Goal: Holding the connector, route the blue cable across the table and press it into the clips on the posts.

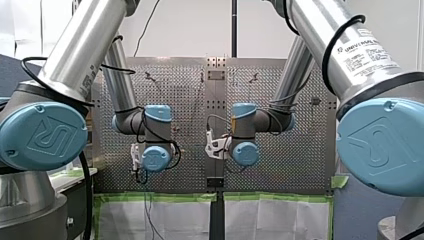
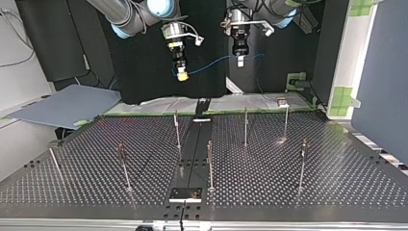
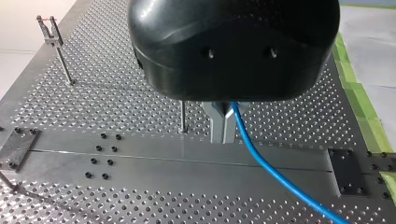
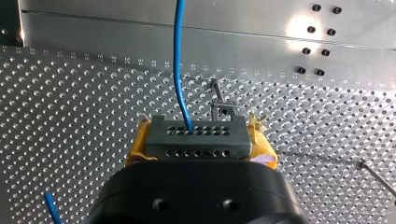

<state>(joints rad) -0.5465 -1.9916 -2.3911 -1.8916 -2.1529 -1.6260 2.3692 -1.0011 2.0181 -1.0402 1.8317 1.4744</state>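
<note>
Two arms reach in, each ending in one hand: my right hand and my left hand, with two fingers apiece. One blue cable spans the gap between the two hands. One connector sits between my right hand's two yellow pads. Below both hands lies one perforated worktop carrying seven thin posts, counted in the top view. The left wrist view catches three of those posts, one just behind my left hand's fingers and two off to one side. The right wrist view catches two, ahead of my right hand. Two small plates flank my left hand.
</note>
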